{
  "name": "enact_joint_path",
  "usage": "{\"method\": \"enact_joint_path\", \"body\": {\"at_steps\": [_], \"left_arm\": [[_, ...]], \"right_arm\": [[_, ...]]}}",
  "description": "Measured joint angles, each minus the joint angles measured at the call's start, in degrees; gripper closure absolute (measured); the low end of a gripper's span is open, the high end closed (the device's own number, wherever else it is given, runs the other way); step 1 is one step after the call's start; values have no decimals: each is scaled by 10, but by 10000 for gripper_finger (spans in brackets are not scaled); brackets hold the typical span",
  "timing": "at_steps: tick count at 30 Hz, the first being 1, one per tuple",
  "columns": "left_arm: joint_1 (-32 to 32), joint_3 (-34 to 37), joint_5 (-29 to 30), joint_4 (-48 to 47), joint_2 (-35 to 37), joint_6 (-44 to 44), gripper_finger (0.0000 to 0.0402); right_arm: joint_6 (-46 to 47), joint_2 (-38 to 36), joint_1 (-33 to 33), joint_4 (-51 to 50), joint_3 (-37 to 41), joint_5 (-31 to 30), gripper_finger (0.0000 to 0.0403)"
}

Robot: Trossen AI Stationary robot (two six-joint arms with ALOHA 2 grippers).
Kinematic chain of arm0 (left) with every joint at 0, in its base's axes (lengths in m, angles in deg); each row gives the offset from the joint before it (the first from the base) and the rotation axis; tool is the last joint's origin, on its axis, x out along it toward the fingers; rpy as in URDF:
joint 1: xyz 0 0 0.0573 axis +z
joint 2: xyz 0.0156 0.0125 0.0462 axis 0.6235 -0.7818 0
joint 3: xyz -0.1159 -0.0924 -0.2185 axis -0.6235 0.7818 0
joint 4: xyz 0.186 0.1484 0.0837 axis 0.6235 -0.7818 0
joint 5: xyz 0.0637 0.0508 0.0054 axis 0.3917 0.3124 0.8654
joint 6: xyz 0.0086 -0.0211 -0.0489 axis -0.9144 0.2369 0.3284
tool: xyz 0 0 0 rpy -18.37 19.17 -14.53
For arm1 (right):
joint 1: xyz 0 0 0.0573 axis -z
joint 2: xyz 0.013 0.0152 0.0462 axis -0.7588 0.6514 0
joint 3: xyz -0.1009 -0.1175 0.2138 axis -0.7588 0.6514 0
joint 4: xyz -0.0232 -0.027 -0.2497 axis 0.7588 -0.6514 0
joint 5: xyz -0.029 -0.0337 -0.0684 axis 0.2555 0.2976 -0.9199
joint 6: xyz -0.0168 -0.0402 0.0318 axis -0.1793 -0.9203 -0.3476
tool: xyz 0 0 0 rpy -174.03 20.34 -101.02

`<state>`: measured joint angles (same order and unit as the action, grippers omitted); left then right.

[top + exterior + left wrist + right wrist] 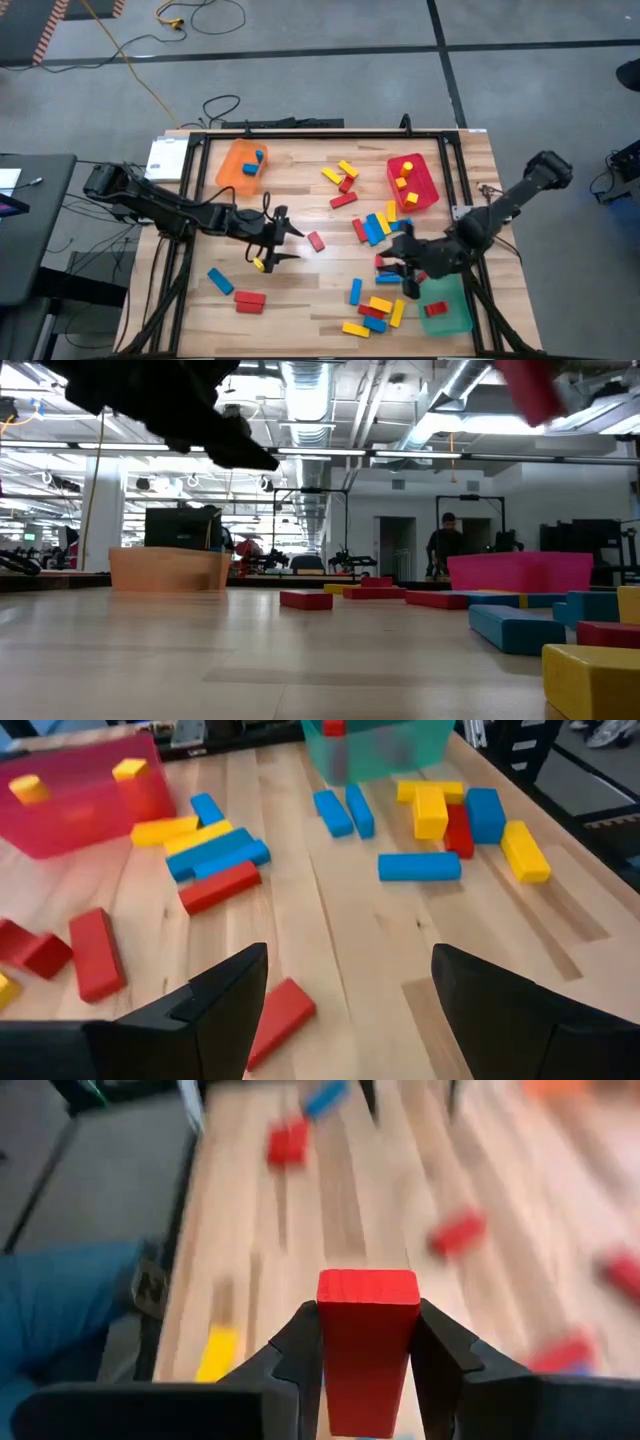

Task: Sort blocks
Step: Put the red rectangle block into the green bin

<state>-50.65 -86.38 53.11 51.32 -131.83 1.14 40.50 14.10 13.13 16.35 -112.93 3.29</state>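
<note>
I am clamping my right gripper (367, 1342) on a red block (367, 1345) near the green tray (447, 308); stiff, light, smooth, best pinched across its long flat sides. My left gripper (281, 240) is gaping empty mid-table.

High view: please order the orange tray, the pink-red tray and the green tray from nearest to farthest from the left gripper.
Measured from the left gripper, open near the table's middle:
1. Orange tray, at the far left, behind the gripper.
2. Pink-red tray, far right.
3. Green tray, near right corner, beside the right arm.
</note>
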Motion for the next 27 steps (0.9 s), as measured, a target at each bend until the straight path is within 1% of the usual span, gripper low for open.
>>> {"method": "enact_joint_path", "body": {"at_steps": [3, 6, 9, 13, 18, 22, 27], "left_arm": [[-3, 20, 0, 27, 0, 11, 123], [-6, 30, 0, 40, 0, 22, 123], [-11, 31, 0, 40, 0, 26, 123], [-18, 31, 0, 40, 0, 29, 123], [-25, 31, 0, 31, 0, 33, 123], [-30, 31, 0, 27, 0, 35, 123], [-34, 31, -9, 26, 0, 40, 123]], "right_arm": [[103, -3, -39, -82, 0, 9, 281], [192, -1, -78, -133, 0, 29, 281], [262, 9, -114, -156, 0, 53, 281], [336, 25, -156, -157, 0, 80, 281], [415, 52, -201, -166, 0, 112, 281], [468, 75, -223, -199, 0, 126, 281], [489, 98, -229, -223, 0, 141, 281]]}}
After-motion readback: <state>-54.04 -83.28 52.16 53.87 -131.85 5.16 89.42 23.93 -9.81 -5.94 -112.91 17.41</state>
